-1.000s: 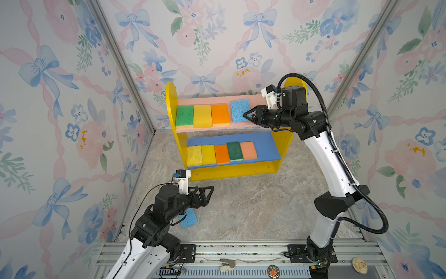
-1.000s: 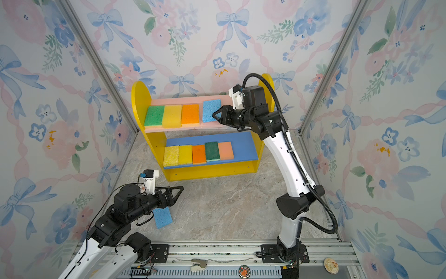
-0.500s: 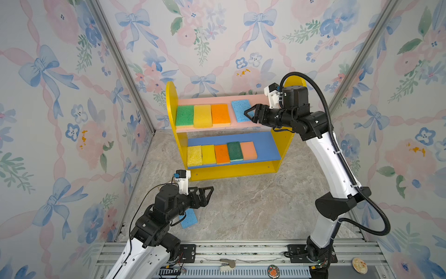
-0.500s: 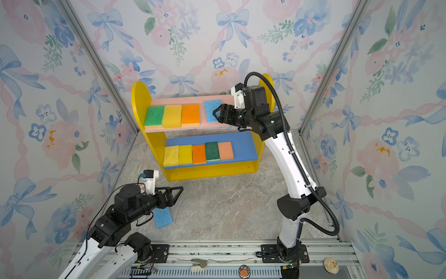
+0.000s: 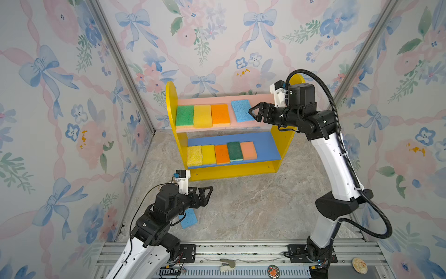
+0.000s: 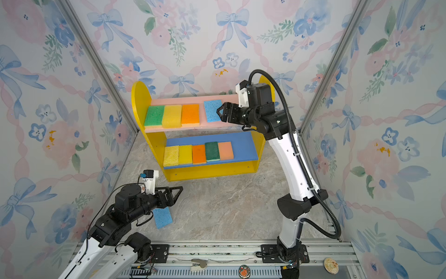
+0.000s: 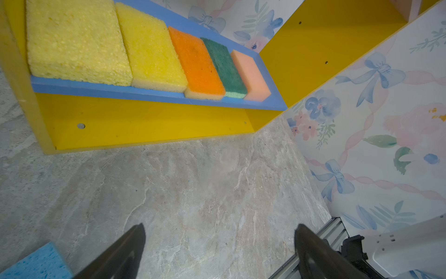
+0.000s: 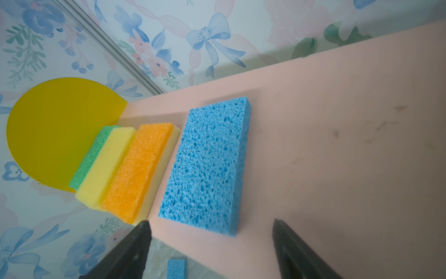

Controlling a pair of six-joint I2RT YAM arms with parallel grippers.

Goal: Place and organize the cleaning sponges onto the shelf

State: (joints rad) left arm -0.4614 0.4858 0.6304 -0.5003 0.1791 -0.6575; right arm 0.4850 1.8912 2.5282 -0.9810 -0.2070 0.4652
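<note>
The shelf (image 5: 171, 101) (image 6: 138, 96) stands at the back. Green, yellow, orange and light blue sponges lie on its pink upper board (image 8: 337, 120). Two yellow, an orange, a dark green and a peach sponge lie in a row on the blue lower board (image 7: 149, 93). My right gripper (image 5: 252, 112) (image 8: 212, 232) is open just right of the light blue sponge (image 5: 240, 110) (image 8: 207, 166), holding nothing. Another light blue sponge (image 5: 189, 218) (image 6: 163, 218) (image 7: 33, 264) lies on the floor. My left gripper (image 5: 208, 193) (image 7: 219, 232) hovers open above the floor just beyond it.
Floral walls with metal corner posts (image 5: 120, 62) close in the marble floor (image 5: 253, 205) on three sides. A metal rail (image 5: 241, 251) carrying both arm bases runs along the front, with a few small odds and ends (image 5: 226, 263) on it.
My right gripper has opened, let go of the light blue sponge on the upper board and drawn back a little to the right. The left arm has not moved.
</note>
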